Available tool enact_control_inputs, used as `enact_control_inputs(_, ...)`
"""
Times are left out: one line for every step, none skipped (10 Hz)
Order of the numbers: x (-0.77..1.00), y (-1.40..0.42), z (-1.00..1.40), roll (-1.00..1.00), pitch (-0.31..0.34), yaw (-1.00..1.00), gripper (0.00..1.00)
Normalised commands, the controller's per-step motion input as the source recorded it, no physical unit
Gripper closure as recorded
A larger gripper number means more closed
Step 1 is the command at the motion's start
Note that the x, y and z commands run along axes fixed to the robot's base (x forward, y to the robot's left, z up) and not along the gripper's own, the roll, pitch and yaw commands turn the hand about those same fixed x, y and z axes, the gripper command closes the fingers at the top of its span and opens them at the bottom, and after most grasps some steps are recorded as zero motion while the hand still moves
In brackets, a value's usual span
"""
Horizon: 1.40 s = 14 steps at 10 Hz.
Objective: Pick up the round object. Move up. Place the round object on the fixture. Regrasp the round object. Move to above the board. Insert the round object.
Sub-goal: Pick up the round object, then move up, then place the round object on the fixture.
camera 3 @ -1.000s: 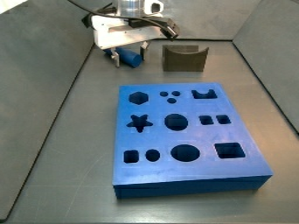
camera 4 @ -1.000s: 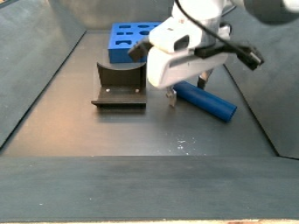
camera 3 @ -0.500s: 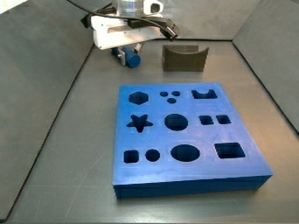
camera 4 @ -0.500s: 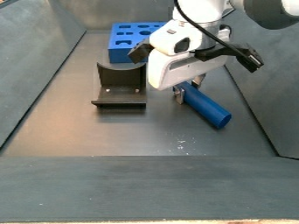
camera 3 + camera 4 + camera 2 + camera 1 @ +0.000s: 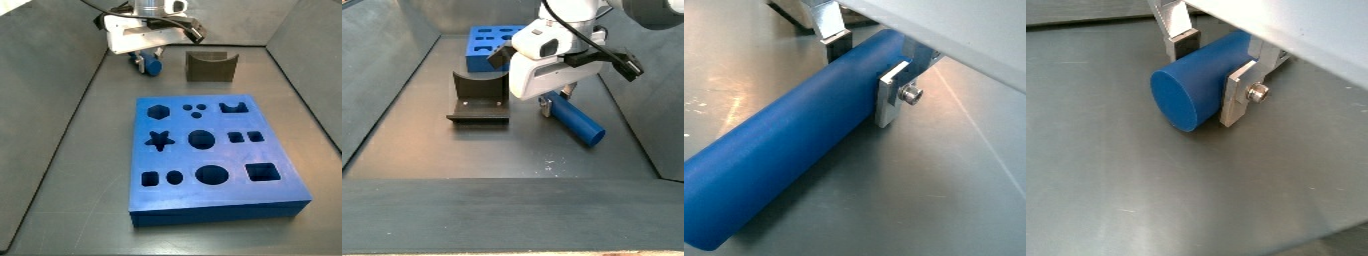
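Observation:
The round object, a smooth blue peg (image 5: 1193, 85), lies on its side on the grey floor and shows long in a wrist view (image 5: 791, 150). My gripper (image 5: 1211, 75) straddles it near one end, with a silver finger pressed on each side; it is shut on the peg (image 5: 865, 72). In both side views the gripper (image 5: 144, 58) (image 5: 553, 103) stands low over the peg (image 5: 147, 66) (image 5: 576, 122). The fixture (image 5: 210, 66) (image 5: 478, 98) stands beside it, apart. The blue board (image 5: 227, 197) (image 5: 476, 60) lies further off.
Grey walls enclose the floor at the left, right and back in both side views. The fixture sits beyond the board's far edge in a side view.
The peg has swung round between the fingers and lined up with the gripper as the fingers closed; since half a second ago little has moved.

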Motion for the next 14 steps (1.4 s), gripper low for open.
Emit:
enact_control_inputs(0.0,0.0,0.0,0.0,0.0,0.0,1.0)
enact_control_inputs(0.0,0.0,0.0,0.0,0.0,0.0,1.0)
enact_control_inputs(0.0,0.0,0.0,0.0,0.0,0.0,1.0)
enact_control_inputs(0.0,0.0,1.0,0.0,0.0,0.0,1.0)
enact_control_inputs(0.02,-0.01,0.98,0.0,-0.012,-0.01,1.0)
enact_control_inputs(0.0,0.0,0.88,0.01,0.003,-0.01,1.0)
enact_control_inputs(-0.01,0.0,0.76,0.01,0.01,-0.01,1.0)
enact_control_inputs(-0.02,0.01,0.58,0.02,0.024,-0.01,1.0)
enact_control_inputs(-0.02,0.01,0.48,0.02,0.027,-0.01,1.0)
enact_control_inputs(-0.02,0.01,0.23,0.03,0.034,-0.01,1.0)
enact_control_inputs(0.0,0.0,1.0,0.0,0.0,0.0,1.0)
enact_control_inputs(0.0,0.0,1.0,0.0,-0.005,0.0,1.0)
enact_control_inputs(-0.01,0.0,1.0,0.01,0.011,0.0,1.0)
enact_control_inputs(-0.02,0.0,1.0,0.01,0.017,-0.01,1.0)
